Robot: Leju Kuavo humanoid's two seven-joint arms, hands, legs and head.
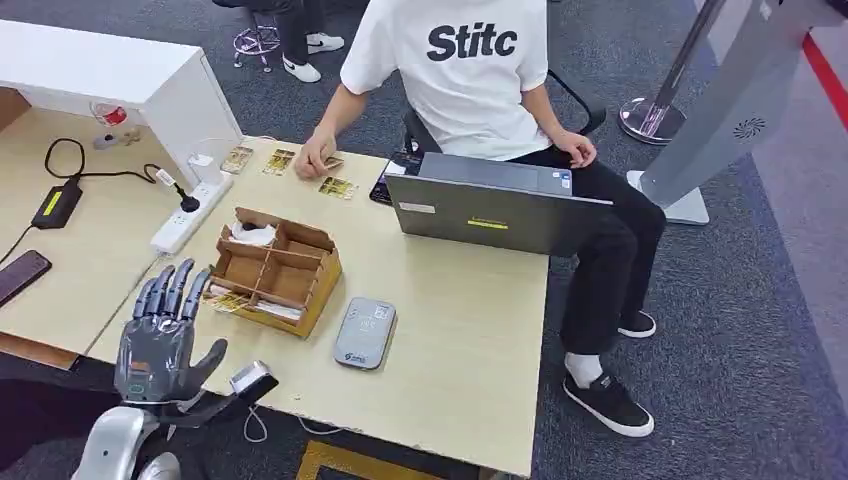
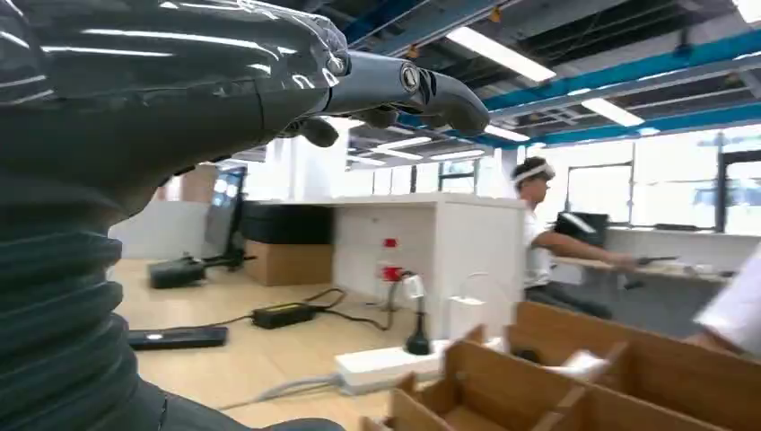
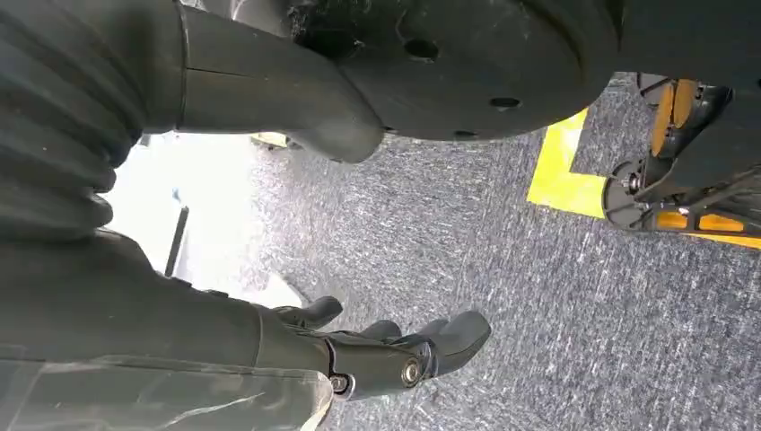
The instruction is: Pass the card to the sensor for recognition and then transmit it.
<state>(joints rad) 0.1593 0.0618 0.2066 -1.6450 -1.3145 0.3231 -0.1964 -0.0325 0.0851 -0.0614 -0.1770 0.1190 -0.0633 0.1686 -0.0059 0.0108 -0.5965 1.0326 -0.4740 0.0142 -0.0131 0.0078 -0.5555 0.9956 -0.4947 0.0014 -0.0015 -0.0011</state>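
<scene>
While the surface carries every item, a person in a white shirt sits at its 12 o'clock edge behind a grey laptop. The cardboard organizer stands at center, with the grey sensor just beside it at 4 o'clock. The left hand hovers at 8 o'clock of the organizer, fingers spread, holding nothing. The right hand hangs over carpet, fingers extended, empty. Cards lie in the organizer's near compartment.

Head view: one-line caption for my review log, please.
Left robot hand raised open beside the cardboard card box; grey card sensor lies on the table, seated person opposite.
</scene>
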